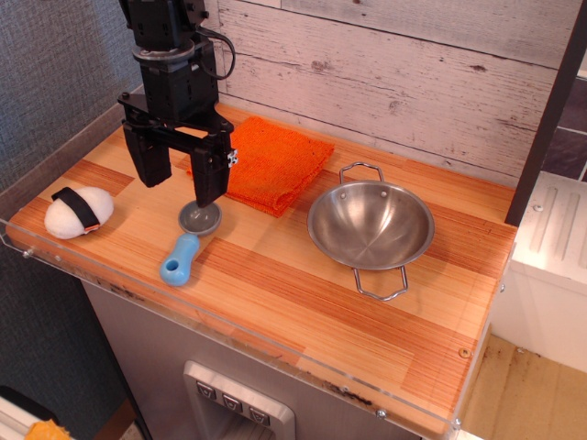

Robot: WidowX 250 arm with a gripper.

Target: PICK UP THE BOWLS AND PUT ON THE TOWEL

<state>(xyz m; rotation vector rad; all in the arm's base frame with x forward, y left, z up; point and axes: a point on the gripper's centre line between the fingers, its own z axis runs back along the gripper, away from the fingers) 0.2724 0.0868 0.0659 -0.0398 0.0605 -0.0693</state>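
The stainless-steel bowl [371,225] with two wire loop handles sits upright on the wooden counter at centre right. The orange towel [269,163] lies flat near the back wall, left of the bowl and apart from it. My gripper [180,179] hangs at the left, its two black fingers spread open and empty, above the counter in front of the towel's left edge. It is well left of the bowl.
A scoop with a grey head [200,217] and blue handle [180,259] lies just below the gripper. A white rice-ball toy with a black band [79,212] sits at the far left. A clear rim edges the counter's front [275,339]. A plank wall stands behind.
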